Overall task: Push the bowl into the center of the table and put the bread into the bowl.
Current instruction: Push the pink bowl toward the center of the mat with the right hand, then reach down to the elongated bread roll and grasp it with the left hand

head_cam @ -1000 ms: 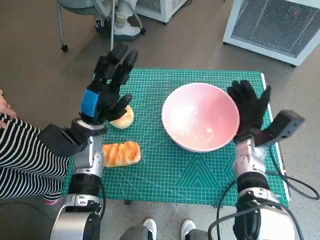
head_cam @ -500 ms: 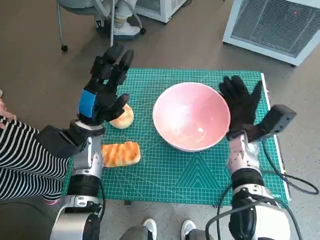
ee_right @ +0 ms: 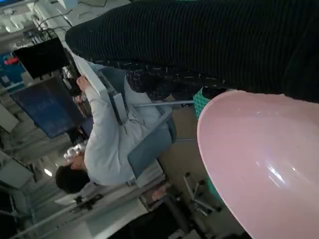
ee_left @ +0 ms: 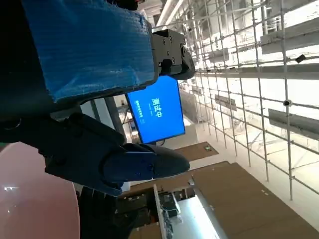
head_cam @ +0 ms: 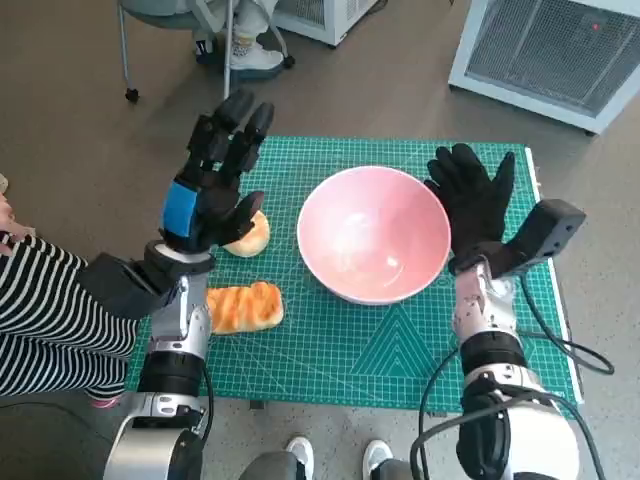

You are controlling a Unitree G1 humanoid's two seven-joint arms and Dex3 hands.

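Note:
A large pink bowl (head_cam: 373,234) stands empty on the green cutting mat (head_cam: 400,340), near its middle. My gloved right hand (head_cam: 472,205) is open, its little-finger edge against the bowl's right rim (ee_right: 259,164). Two pieces of bread lie at the mat's left side: a round bun (head_cam: 248,236) and a long toasted loaf (head_cam: 240,306). My left hand (head_cam: 212,180) is raised above the round bun with its fingers spread, holding nothing. A sliver of the bowl (ee_left: 35,199) shows in the left wrist view.
A person in a striped sleeve (head_cam: 45,315) sits close to the table's left side. A chair and feet (head_cam: 235,45) stand beyond the far edge, a white cabinet (head_cam: 555,50) at the far right. A seated person (ee_right: 107,144) appears in the right wrist view.
My right hand has pushed the bowl to the left, toward the mat's middle. The left hand has stayed raised over the round bun.

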